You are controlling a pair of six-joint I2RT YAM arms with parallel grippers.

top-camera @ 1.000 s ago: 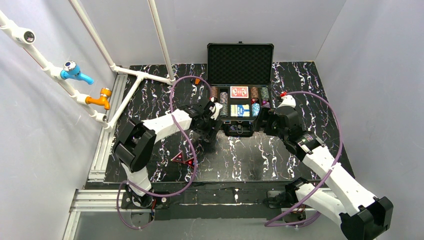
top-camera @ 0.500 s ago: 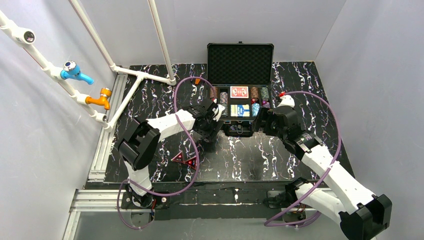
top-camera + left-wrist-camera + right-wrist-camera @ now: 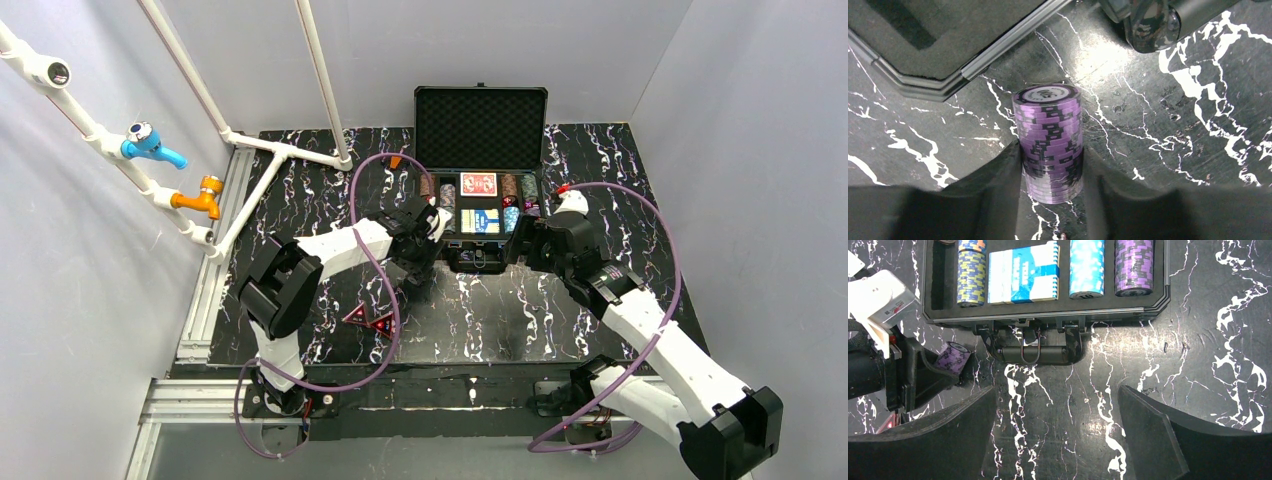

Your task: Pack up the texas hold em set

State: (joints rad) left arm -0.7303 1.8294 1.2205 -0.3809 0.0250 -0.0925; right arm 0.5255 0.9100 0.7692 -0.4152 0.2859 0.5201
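Note:
The black case (image 3: 430, 205) stands open at the back, its foam lid (image 3: 480, 120) upright. It holds chip stacks, a red deck (image 3: 479, 184) and a blue deck (image 3: 1023, 272). My left gripper (image 3: 1052, 150) is shut on a purple chip stack (image 3: 1050, 140), low over the table by the case's front left corner (image 3: 928, 85). The stack also shows in the right wrist view (image 3: 954, 357). My right gripper (image 3: 1057, 395) is open and empty over the table in front of the case handle (image 3: 1030, 354). Two red triangles (image 3: 366, 318) lie near the left arm.
A small orange object (image 3: 395, 161) lies left of the case lid. White pipes with blue (image 3: 150, 145) and orange (image 3: 200, 195) taps run along the left. Purple cables loop over both arms. The case holds yellow-blue (image 3: 971, 277), cyan (image 3: 1087, 267) and purple (image 3: 1134, 267) stacks.
The left gripper with the purple stack has shifted slightly toward the case front. The right gripper has edged a little to the left. Nothing was let go.

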